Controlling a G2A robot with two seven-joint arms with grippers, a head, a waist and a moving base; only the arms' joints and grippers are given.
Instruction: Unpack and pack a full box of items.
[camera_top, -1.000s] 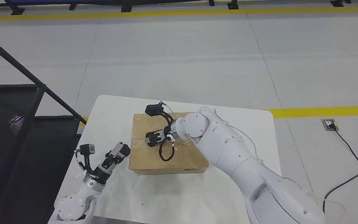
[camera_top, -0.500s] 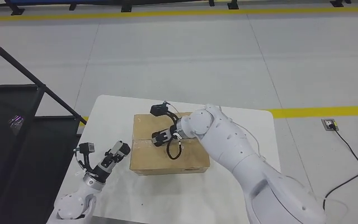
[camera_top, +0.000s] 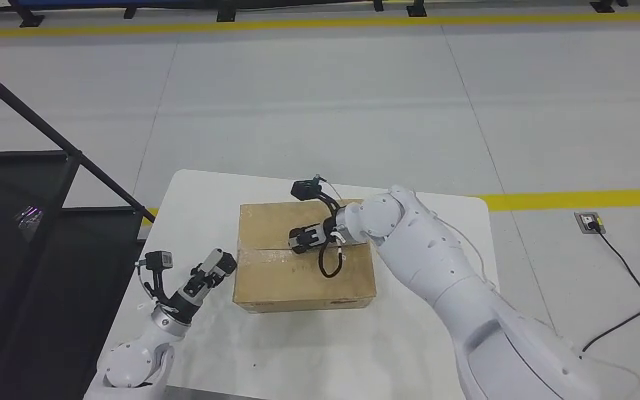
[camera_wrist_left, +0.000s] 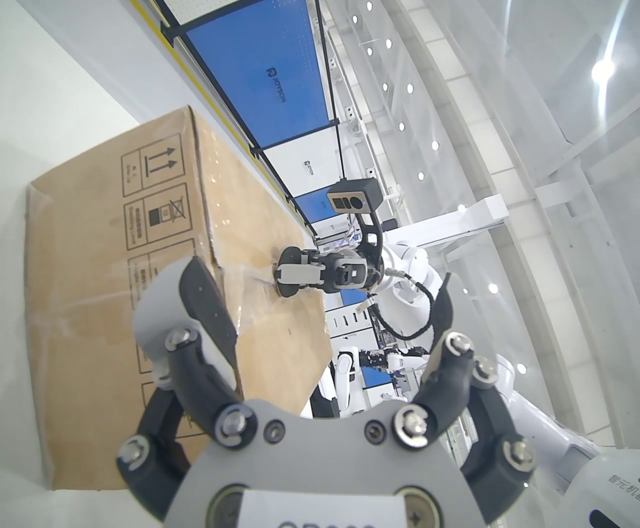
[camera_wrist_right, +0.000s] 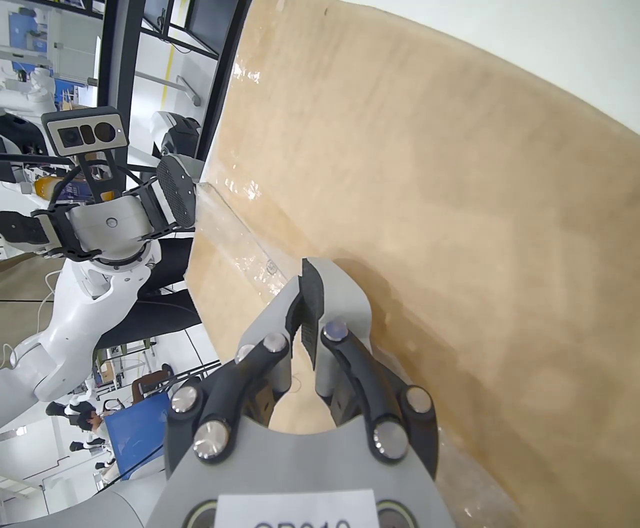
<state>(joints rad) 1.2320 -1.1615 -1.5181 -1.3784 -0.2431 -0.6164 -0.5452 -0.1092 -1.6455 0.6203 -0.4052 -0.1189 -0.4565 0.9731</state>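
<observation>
A closed brown cardboard box (camera_top: 345, 280) stands in the middle of the white table (camera_top: 200, 200), its top seam covered with clear tape (camera_wrist_right: 235, 235). My right gripper (camera_top: 301, 238) is shut, its tips resting on the box top at the tape seam (camera_wrist_right: 306, 290); nothing shows between the pads. My left gripper (camera_top: 222, 263) hovers open at the box's left side, level with its upper edge. In the left wrist view the open left gripper (camera_wrist_left: 325, 310) faces the box (camera_wrist_left: 100, 250), with the right gripper (camera_wrist_left: 286, 274) farther off on top.
The table's near edge (camera_top: 300, 385) and right part (camera_top: 430, 300) are bare white surface. A dark railing and black frame (camera_top: 60, 200) stand past the table's left side. The box's side carries printed handling symbols (camera_wrist_left: 155, 200).
My right gripper has slid to the right along the taped seam on the box top. The box has nudged slightly right. The left arm has hardly moved.
</observation>
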